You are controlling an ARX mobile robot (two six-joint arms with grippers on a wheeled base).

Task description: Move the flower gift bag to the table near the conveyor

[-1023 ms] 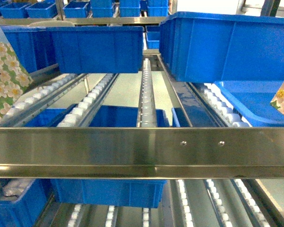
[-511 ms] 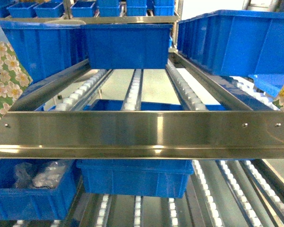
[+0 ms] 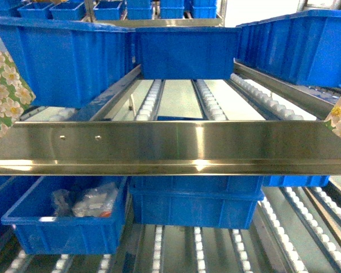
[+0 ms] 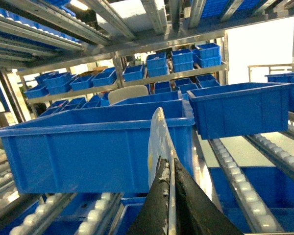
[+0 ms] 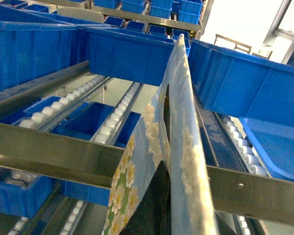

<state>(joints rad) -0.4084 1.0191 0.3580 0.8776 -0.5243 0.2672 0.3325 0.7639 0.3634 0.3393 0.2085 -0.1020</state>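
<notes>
The glossy flower-printed gift bag [image 5: 179, 147] hangs in the air, not resting on anything: in the right wrist view its pale blue, blossom-covered panel rises edge-on straight up from the right gripper [image 5: 159, 200], whose dark jaws look closed on its lower edge, so its long axis runs up and away from that wrist. At the right border of the head view the same print shows as a small corner. A second strip of the floral material [image 3: 5, 85] shows at the left border of the head view, and in the left wrist view the left gripper [image 4: 170, 196] has its black fingers [image 4: 159, 196] pinched together on a thin upright sheet [image 4: 159, 142]; whether that is the same bag or another I cannot tell. Both arms, then, are already clamped on floral material, held high in front of the steel-framed roller conveyor [image 3: 170, 149] with its white-wheeled tracks and blue plastic bins [image 3: 62, 57]. The whitish table is nowhere in these views, so I judge the coming move turns on carrying the bag away from the rack front, keeping its tall panel clear of the steel crossbar.
</notes>
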